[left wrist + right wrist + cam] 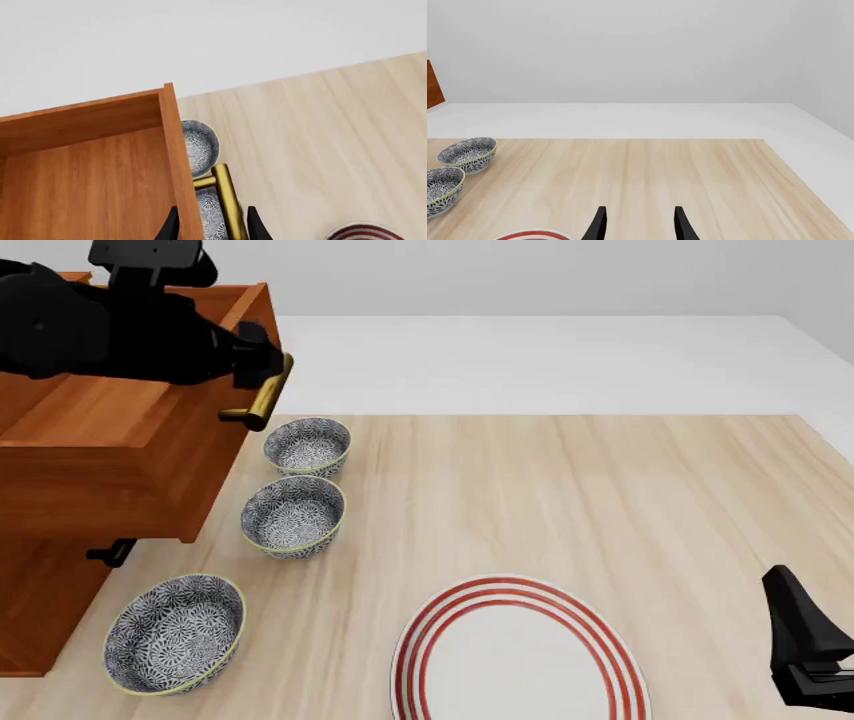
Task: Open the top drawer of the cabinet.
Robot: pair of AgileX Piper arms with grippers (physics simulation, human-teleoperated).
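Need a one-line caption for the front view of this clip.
Left pincer is at the top front edge of the pulled-out top drawer, above three patterned bowls.

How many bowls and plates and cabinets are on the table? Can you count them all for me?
Blue patterned bowls: 3
Red-striped plate: 1
Wooden cabinet: 1, its top drawer pulled out
Total: 5
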